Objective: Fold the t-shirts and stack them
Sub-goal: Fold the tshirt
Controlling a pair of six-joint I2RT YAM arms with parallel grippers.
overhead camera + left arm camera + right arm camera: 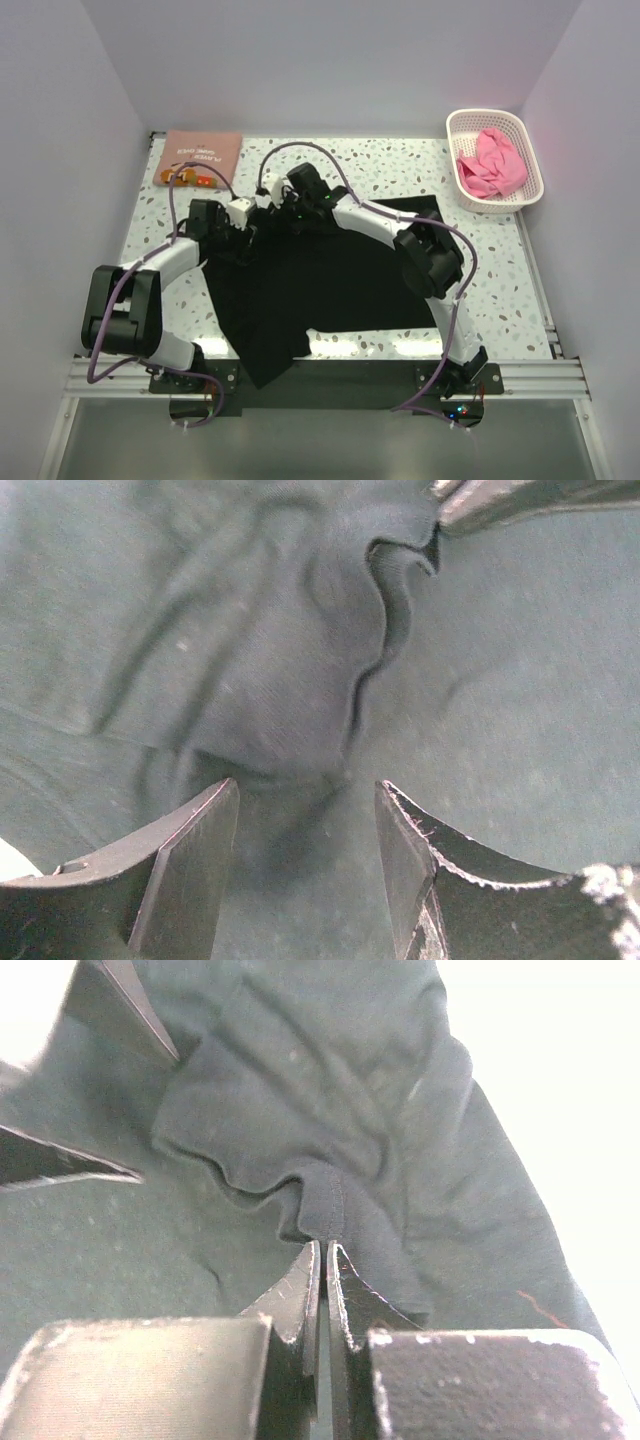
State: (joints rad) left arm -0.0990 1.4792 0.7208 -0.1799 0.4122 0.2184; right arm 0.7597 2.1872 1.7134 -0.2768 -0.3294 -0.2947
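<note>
The black t-shirt (320,285) lies spread over the middle of the table, one corner hanging over the near edge. My right gripper (283,205) is shut on a fold of the black shirt's hem (325,1215) at its far left part. My left gripper (238,232) is open just beside it, its jaws apart over wrinkled black cloth (300,680); the right gripper's tips show at the top of the left wrist view. The salmon-pink printed t-shirt (200,158) lies folded at the far left. The bright pink t-shirt (492,165) is bunched in the basket.
The white lattice basket (525,190) stands at the far right corner. The speckled table (500,290) is walled on the left, back and right. Both arms reach over the shirt's far left area.
</note>
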